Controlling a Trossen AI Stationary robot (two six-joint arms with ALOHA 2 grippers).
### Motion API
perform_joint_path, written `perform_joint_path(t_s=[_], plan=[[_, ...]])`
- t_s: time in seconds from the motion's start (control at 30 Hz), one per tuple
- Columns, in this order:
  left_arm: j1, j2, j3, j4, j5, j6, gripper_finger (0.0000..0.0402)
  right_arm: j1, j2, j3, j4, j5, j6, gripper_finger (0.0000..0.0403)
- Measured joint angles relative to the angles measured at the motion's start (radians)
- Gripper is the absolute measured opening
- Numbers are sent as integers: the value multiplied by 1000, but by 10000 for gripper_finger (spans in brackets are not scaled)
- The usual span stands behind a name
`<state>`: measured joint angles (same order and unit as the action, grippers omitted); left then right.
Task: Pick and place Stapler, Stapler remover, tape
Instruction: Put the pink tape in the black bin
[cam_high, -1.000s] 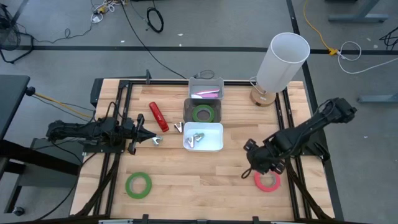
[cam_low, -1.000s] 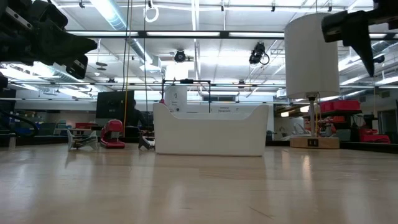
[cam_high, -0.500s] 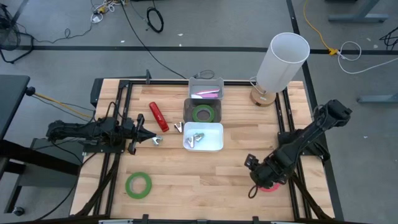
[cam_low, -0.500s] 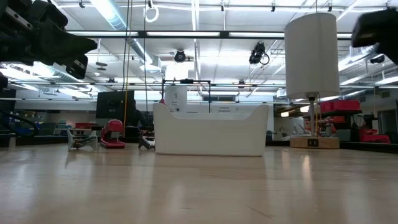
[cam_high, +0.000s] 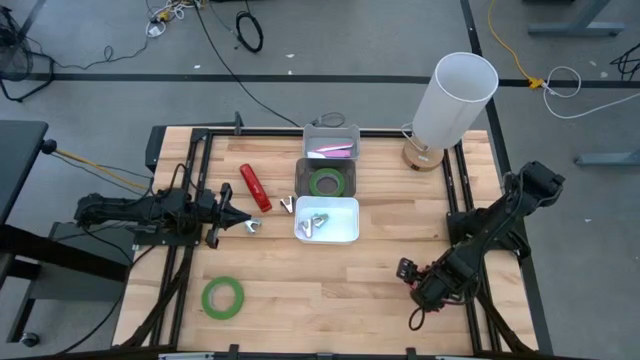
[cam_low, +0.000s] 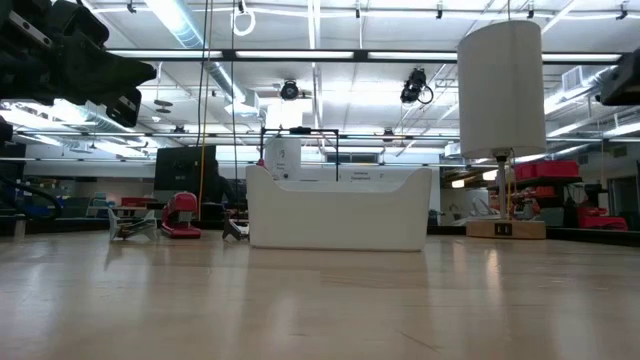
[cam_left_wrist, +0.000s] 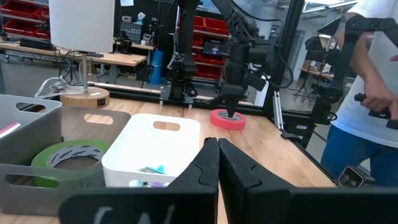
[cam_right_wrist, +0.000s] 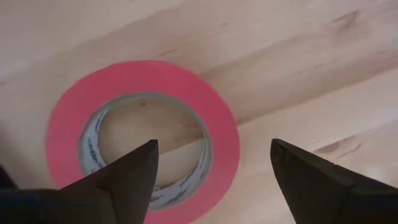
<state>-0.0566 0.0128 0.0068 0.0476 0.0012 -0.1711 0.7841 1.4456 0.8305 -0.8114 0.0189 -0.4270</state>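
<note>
A pink tape roll (cam_right_wrist: 143, 78) lies flat on the table near its right near corner; it also shows in the left wrist view (cam_left_wrist: 228, 119). My right gripper (cam_right_wrist: 211, 146) is open and points down over the roll (cam_high: 428, 292), one finger above its hole and one outside its wall. My left gripper (cam_left_wrist: 211, 163) is shut and empty, held above the table's left side (cam_high: 232, 218). A stapler remover (cam_high: 252, 227) lies just in front of it. A red stapler (cam_high: 254, 187) lies beyond that. A green tape roll (cam_high: 222, 297) lies near the front left. My right gripper comes at the pink roll from above, its open fingers on either side of the roll's wall (cam_right_wrist: 224, 134). I cannot tell whether they touch the roll. The roll lies flat on the table.
A white bin (cam_high: 345, 232) holding stapler removers stands mid-table. Behind it are a grey tray with a green tape roll (cam_high: 325, 183) and a second grey tray (cam_high: 330, 143). A white lamp (cam_high: 455, 100) stands at the far right. A person (cam_left_wrist: 373, 74) stands beyond the table's near edge.
My right gripper has gone toward the table's near edge and now stands over the pink tape roll, covering it in the high view. The roll has stayed where it was.
</note>
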Motion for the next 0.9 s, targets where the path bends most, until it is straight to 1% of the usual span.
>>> perform_joint_path(t_s=[0.1, 0.3, 0.4, 0.53, 0.9], plan=[[0, 0, 0, 0, 0, 0, 3, 0, 0, -28, 40, 5, 2, 309], [0, 0, 0, 0, 0, 0, 3, 0, 0, -84, 107, 73, -8, 308], [0, 0, 0, 0, 0, 0, 3, -1, 0, -107, 138, 78, -9, 302], [0, 0, 0, 0, 0, 0, 3, -1, 0, -138, 165, 78, -10, 286], [0, 0, 0, 0, 0, 0, 3, -2, 0, -139, 179, 78, -10, 231]])
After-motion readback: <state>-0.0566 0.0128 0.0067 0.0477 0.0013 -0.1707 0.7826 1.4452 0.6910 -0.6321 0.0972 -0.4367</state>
